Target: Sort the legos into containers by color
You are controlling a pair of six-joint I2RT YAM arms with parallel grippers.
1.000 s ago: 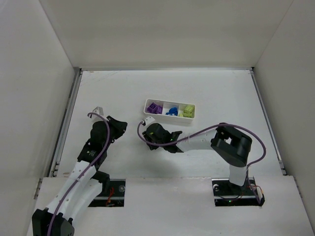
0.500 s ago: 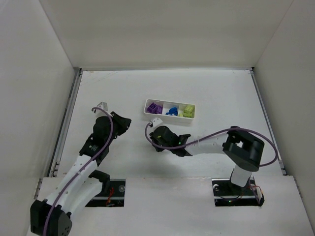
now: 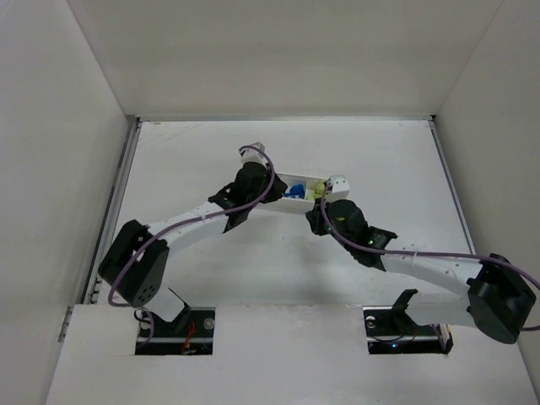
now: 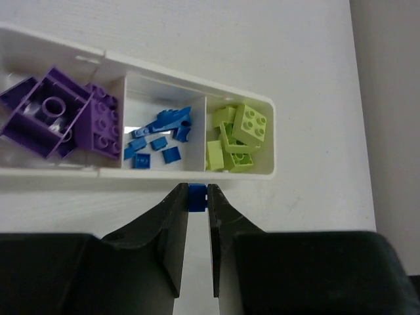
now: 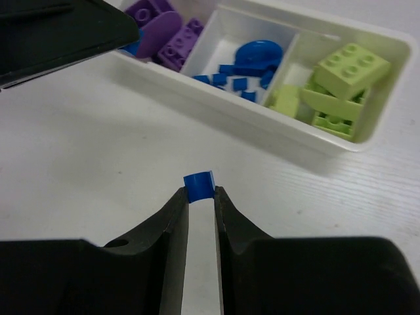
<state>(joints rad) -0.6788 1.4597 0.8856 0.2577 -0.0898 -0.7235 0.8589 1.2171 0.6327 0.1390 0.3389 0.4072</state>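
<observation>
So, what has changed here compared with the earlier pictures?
Both arms swung right and forward, up to the tray. The left gripper pinches a small blue brick, the right gripper another blue brick; the earlier pictures do not show the pickups. The tray stayed put.

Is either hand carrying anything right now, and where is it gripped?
Both. The left hand pinches a tiny blue brick by its sides at the fingertips; the right hand pinches a second blue brick likewise.
</observation>
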